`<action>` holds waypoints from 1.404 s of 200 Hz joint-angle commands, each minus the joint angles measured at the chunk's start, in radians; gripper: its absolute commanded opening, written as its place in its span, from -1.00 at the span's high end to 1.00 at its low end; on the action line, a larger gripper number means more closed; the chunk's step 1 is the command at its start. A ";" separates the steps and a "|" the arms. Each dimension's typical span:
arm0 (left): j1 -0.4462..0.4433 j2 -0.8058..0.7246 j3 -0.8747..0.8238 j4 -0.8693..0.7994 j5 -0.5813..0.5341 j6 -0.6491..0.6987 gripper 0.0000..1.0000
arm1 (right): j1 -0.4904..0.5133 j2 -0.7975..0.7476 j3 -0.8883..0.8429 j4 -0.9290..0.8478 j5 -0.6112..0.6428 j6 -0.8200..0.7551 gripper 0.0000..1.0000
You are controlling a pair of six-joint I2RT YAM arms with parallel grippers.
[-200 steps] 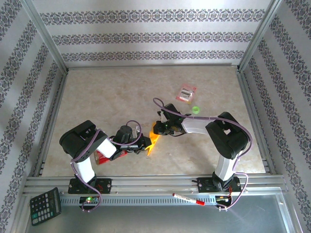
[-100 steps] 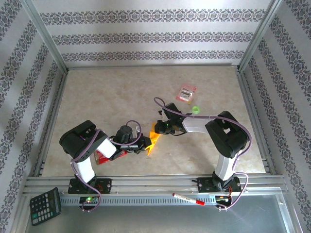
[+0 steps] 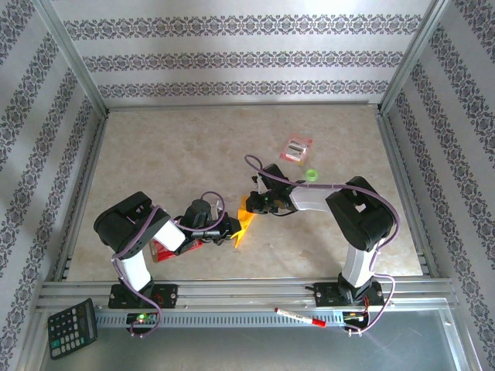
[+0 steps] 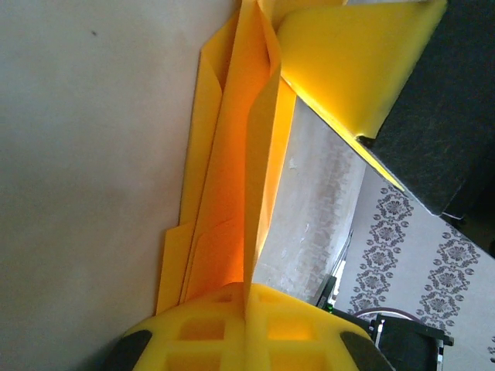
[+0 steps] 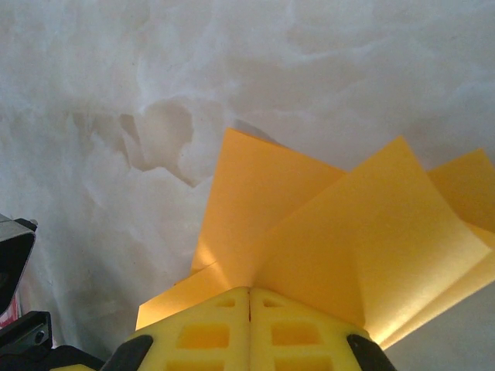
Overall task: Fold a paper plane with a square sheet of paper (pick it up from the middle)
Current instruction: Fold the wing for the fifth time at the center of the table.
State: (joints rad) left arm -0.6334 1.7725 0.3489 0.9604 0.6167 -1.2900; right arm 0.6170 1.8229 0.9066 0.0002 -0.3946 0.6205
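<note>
Though the paper (image 4: 232, 178) already carries long creases and stacked layers, it looks unfinished; wings seem left to shape. The left end effector (image 4: 247, 321) and right end effector (image 5: 249, 305) each clamp it, and it fans out ahead of their tips. No writing is legible.

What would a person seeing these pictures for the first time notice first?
The bright orange-yellow paper, partly folded, is near the middle of the table. The left tool and the right tool are both shut on it from opposite sides. A pink-and-white packet lies farther back, apart.
</note>
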 commanded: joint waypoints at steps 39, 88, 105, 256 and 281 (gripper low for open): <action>0.018 -0.095 0.016 -0.266 -0.041 0.069 0.65 | -0.011 0.042 -0.045 -0.040 0.031 -0.025 0.93; 0.024 -0.213 0.031 -0.417 -0.052 0.122 0.54 | -0.011 0.044 -0.039 -0.042 0.030 -0.030 0.94; 0.026 -0.278 0.041 -0.489 -0.053 0.157 0.48 | -0.014 0.044 -0.038 -0.047 0.031 -0.033 0.95; -0.011 -0.122 0.291 -0.750 0.045 0.380 1.00 | -0.016 0.047 -0.040 -0.043 0.030 -0.031 0.96; -0.011 -0.102 0.275 -0.738 0.058 0.380 1.00 | -0.017 0.045 -0.042 -0.046 0.031 -0.033 0.96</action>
State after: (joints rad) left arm -0.6357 1.6600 0.6308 0.2359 0.6407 -0.9409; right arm 0.6106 1.8229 0.8944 0.0208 -0.4095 0.6125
